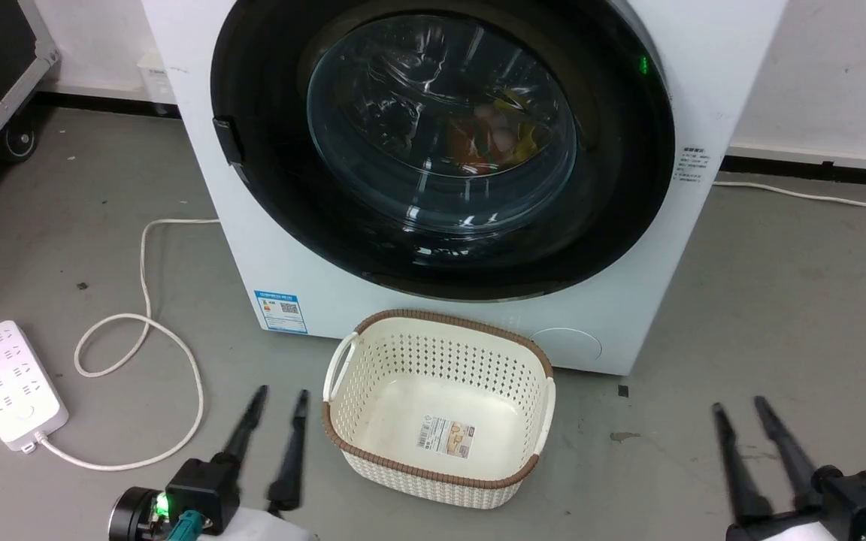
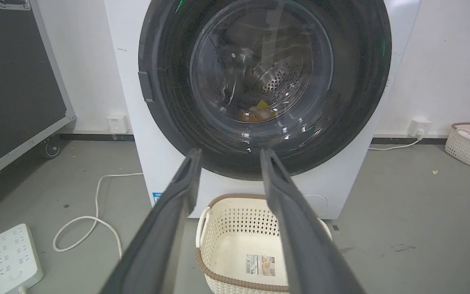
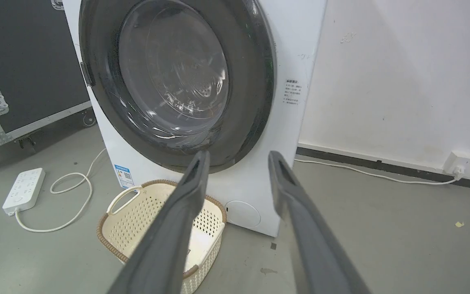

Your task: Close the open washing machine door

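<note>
Head view: the glossy black round washing machine door [image 1: 440, 143] with its clear glass window lies flush against the white machine [image 1: 275, 248], apparently shut. That is likely why the dark-fingered left gripper [image 1: 281, 392] and right gripper [image 1: 737, 406] rest near, jaws slightly parted, empty.

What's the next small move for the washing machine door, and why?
Probably a light confirming press from the left claw: the washing machine door already looks flush with the white front, and that claw and the right claw are open, apart from it. Whether it latched cannot be told.
</note>
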